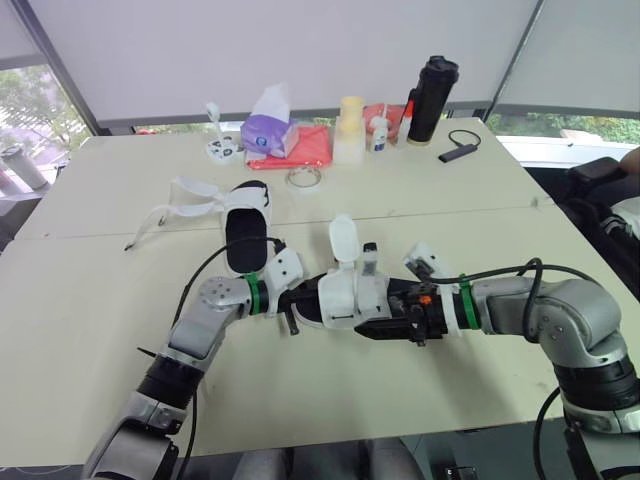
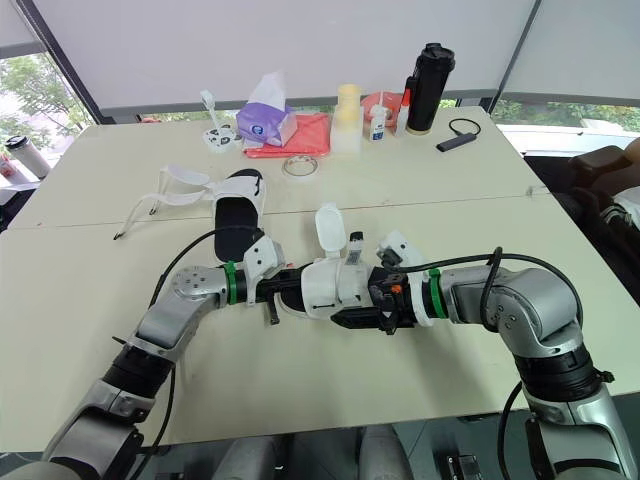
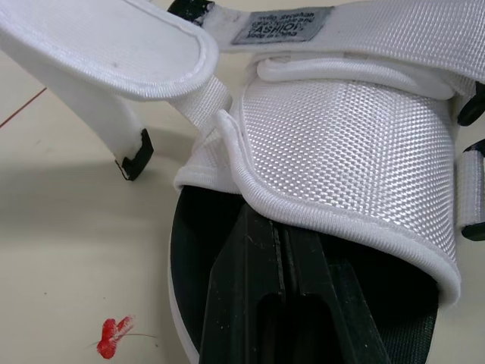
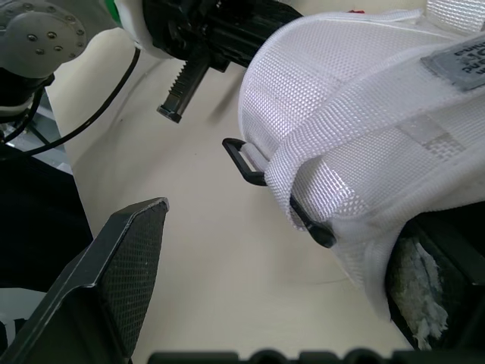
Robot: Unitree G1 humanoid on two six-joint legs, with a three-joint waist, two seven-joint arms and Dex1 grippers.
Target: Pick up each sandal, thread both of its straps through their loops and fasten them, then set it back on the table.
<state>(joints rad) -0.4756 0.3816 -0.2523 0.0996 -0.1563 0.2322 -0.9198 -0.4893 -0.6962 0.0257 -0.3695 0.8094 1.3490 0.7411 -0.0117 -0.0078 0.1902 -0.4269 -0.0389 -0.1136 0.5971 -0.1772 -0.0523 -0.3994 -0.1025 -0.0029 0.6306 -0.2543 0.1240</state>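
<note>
two white woven-fabric sandals with black soles are sitting on the pale beige worktop (image 1: 90,330), one near the robot and one farther back

the nearer sandal (image 1: 350,292) is lying across the middle of the worktop between the two arms. whether its sole is touching the surface or hanging just above it cannot be told. the left end effector (image 3: 276,250) is reaching in from the heel side. its two black fingers are lying narrow over the black footbed with barely a slit between them, and their tips are slipping under the white mesh upper. the right end effector (image 1: 375,300) is coming in from the toe side and is standing wide. its near finger (image 4: 121,280) is sitting well apart from the sandal with bare worktop in between, while the white upper is lying just beside the far finger. one white strap flap (image 1: 342,240) is standing upright over the sandal, and a small black loop (image 4: 242,163) is sticking out beside a strap on its side

the farther sandal (image 1: 245,225) is lying behind the left arm, its white straps (image 1: 190,200) spreading open toward the robot's left

along the far edge a purple tissue pack (image 1: 268,130) is resting on a red cloth (image 1: 305,150), near a pale yellow bottle (image 1: 350,130) and a tall black flask (image 1: 430,98)
</note>
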